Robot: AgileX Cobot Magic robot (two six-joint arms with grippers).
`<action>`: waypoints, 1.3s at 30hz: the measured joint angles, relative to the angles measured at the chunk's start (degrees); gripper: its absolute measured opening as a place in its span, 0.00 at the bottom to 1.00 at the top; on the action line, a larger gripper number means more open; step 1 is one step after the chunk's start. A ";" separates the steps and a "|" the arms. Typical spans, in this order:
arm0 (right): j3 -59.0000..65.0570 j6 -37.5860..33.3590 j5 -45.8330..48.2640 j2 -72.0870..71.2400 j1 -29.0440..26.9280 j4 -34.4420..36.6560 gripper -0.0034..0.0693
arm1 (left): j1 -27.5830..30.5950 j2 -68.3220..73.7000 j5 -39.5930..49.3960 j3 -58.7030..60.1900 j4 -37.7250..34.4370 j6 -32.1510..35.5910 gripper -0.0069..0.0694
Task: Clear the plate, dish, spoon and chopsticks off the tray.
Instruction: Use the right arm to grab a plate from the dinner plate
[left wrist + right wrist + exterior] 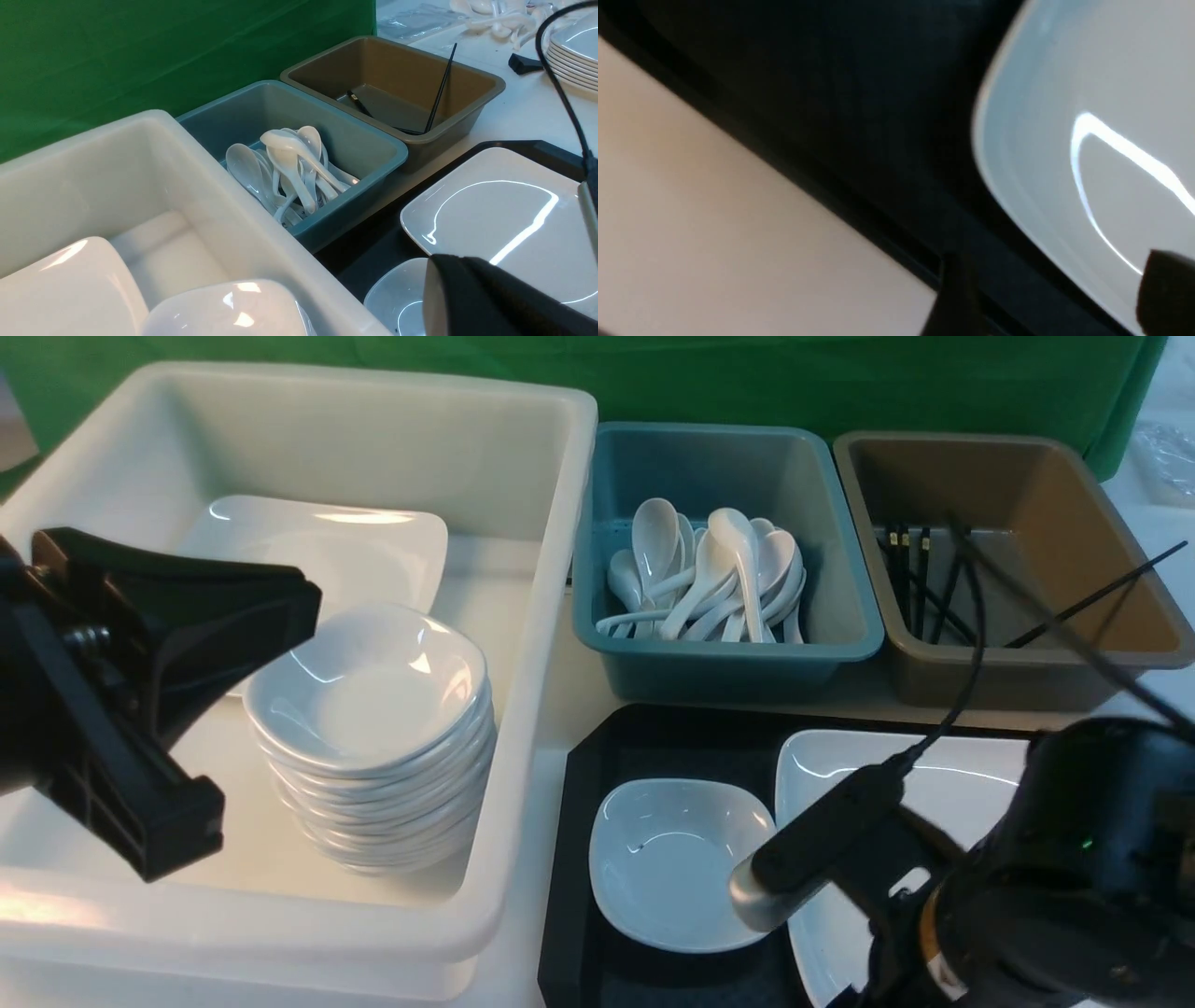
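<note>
Logging the left jaws as clenched fully, with nothing showing between the fingers point(486, 298). Hanging above the white tub point(551, 523) at 9 o'clock of the scene, touching no ware.

Logging the right jaws as parted wide, low at 5 o'clock of the scene. Showing, in the right wrist view, one finger point(952, 298) over the tray point(808, 93) and the other finger point(1167, 289) over white ware point(1041, 163), with the ware's rim running between them. Not closing on anything; failing to tell whether either finger is touching, or whether that ware is the plate or the dish.

Recording the tray as lying on the bench point(583, 695) at 6 o'clock of the teal tub point(728, 658). Carrying the dish point(667, 863) on its 9 o'clock side and the plate point(971, 784) on its 3 o'clock side, the two sitting just beside each other, both upright.

Noting spoons point(719, 579) piling in the teal tub. Noting chopsticks point(920, 579) lying in the brown tub point(1027, 658) at 3 o'clock of the teal one, with one stick point(1092, 602) leaning across the rim.

Noting a stack of small dishes point(373, 709) standing in the white tub.
</note>
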 joint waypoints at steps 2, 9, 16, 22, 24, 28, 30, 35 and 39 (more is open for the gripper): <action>0.14 0.91 -3.33 2.58 0.40 -0.88 0.80 | 0.00 0.00 0.01 0.00 -0.06 0.01 0.10; 0.14 4.48 -7.65 10.56 0.30 -6.94 0.80 | 0.00 0.00 0.87 0.00 -0.06 0.01 0.10; -0.05 5.44 -10.32 14.63 0.30 -8.81 0.80 | 0.00 0.00 0.94 0.00 -0.06 0.01 0.10; -0.30 5.55 -10.44 15.12 0.30 -11.44 0.76 | 0.00 0.00 0.94 0.00 -0.06 0.08 0.10; -0.30 5.61 -10.56 15.23 0.30 -12.32 0.72 | 0.00 0.00 0.94 0.00 -0.06 0.13 0.10; -0.30 5.61 -10.74 15.59 0.30 -12.77 0.57 | 0.00 0.00 0.99 0.00 -0.06 0.21 0.10; -0.30 5.61 -10.74 15.71 0.30 -12.77 0.51 | 0.00 0.00 0.99 0.00 -0.06 0.21 0.10; -0.30 5.89 -9.79 15.71 0.30 -14.16 0.40 | 0.00 0.00 1.04 0.00 -0.06 0.21 0.10; -0.25 6.18 -9.32 15.28 0.49 -14.36 0.39 | 0.00 0.00 1.14 0.00 -0.06 0.21 0.10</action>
